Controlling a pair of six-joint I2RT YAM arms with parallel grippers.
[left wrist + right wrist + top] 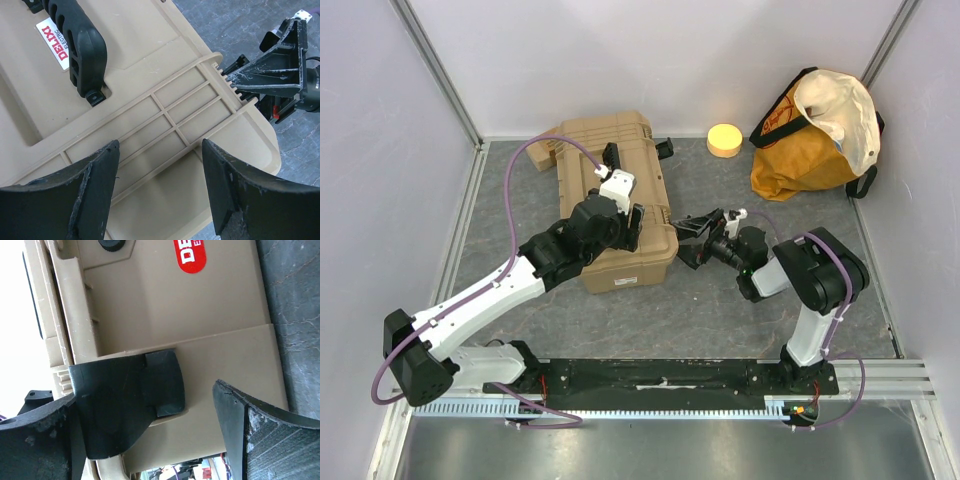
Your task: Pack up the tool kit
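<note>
The tool kit [620,190] is a tan hard case that lies lid up at mid-table, with a black handle [80,47] and a red-white label [52,39]. My left gripper [636,226] hangs open over the lid's near right corner. In the left wrist view the left gripper [160,150] has only ribbed tan lid between its fingers. My right gripper [693,240] is open at the case's right side. Seen from its wrist, the right gripper [145,395] straddles a black latch [127,400] without closing on it.
An orange-yellow cloth bag [815,130] sits at the back right, with a round yellow puck [724,139] to its left. A small tan block [544,150] lies left of the case's far end. White walls enclose the grey mat [720,310].
</note>
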